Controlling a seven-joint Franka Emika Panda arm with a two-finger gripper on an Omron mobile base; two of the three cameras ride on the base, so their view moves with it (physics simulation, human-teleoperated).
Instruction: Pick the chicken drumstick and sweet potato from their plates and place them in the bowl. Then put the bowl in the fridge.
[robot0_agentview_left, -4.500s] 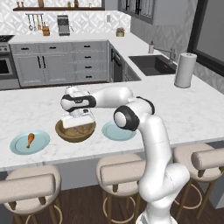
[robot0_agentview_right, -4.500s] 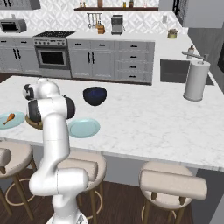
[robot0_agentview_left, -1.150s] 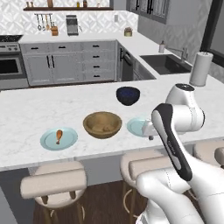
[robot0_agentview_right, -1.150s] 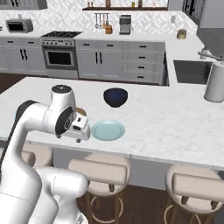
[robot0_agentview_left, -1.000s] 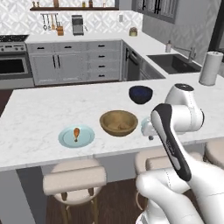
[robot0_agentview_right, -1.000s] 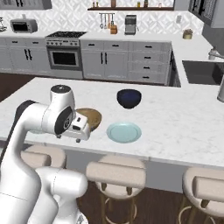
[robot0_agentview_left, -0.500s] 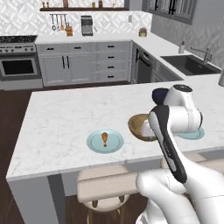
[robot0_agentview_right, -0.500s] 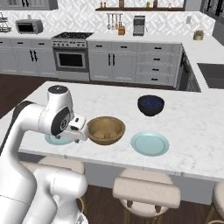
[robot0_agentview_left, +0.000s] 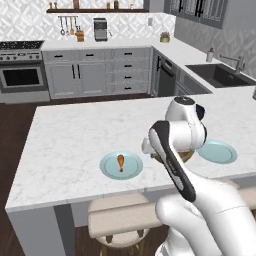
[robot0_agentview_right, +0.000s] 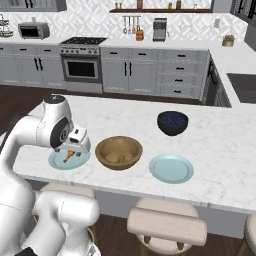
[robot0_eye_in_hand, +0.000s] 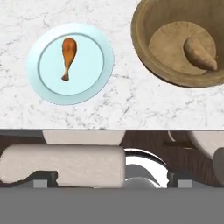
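The robot's hand (robot0_agentview_right: 75, 145), fingers spread and carrying nothing, hangs close to the chicken drumstick (robot0_eye_in_hand: 68, 57) on its plate (robot0_eye_in_hand: 92, 87) near the island's front edge, apparently lining up a pick. The sweet potato (robot0_eye_in_hand: 200, 53) already lies in the wooden bowl (robot0_eye_in_hand: 144, 39) alongside.

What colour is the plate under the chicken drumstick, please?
Light blue; the plate under the chicken drumstick shows best in the hand view.

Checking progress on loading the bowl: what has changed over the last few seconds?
The base drove left along the island, so both base views shifted. The gripper, open and empty, went from over the bowl toward the chicken drumstick. The drumstick stays on its plate, the sweet potato in the bowl, the other plate bare.
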